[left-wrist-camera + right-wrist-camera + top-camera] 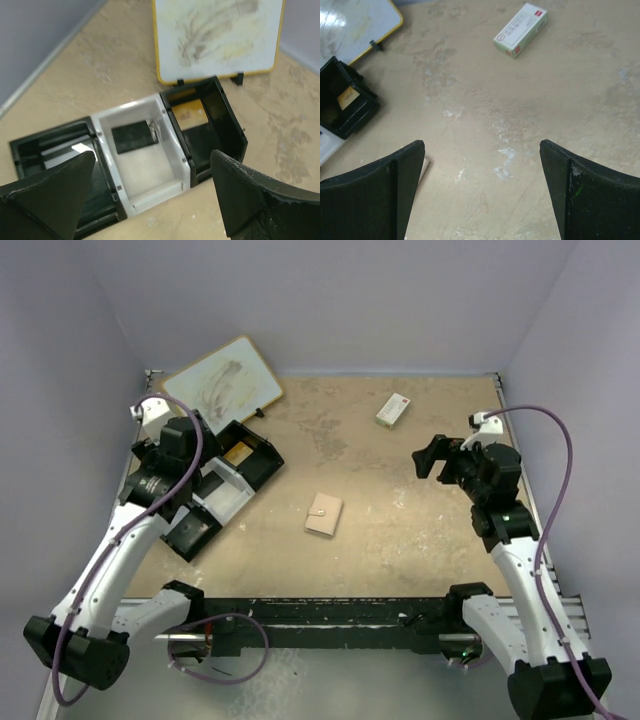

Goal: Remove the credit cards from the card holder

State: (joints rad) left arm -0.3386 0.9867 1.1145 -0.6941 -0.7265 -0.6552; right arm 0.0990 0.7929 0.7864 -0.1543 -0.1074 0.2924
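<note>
The tan card holder point(324, 515) lies shut on the tabletop near the middle, its snap tab fastened. No cards show outside it. A sliver of it point(422, 171) peeks past my right gripper's left finger in the right wrist view. My left gripper point(190, 437) is open and empty above the three-compartment tray point(222, 485); in the left wrist view point(152, 200) it hovers over the white middle compartment point(145, 165). My right gripper point(432, 457) is open and empty to the right of the card holder, well apart from it; it also shows in the right wrist view point(482, 192).
A white box with a red mark point(393, 409) lies at the back right, also in the right wrist view point(520, 29). A yellow-framed whiteboard point(222, 380) lies at the back left. The tray holds a dark card point(132, 136) and a yellowish item point(189, 113).
</note>
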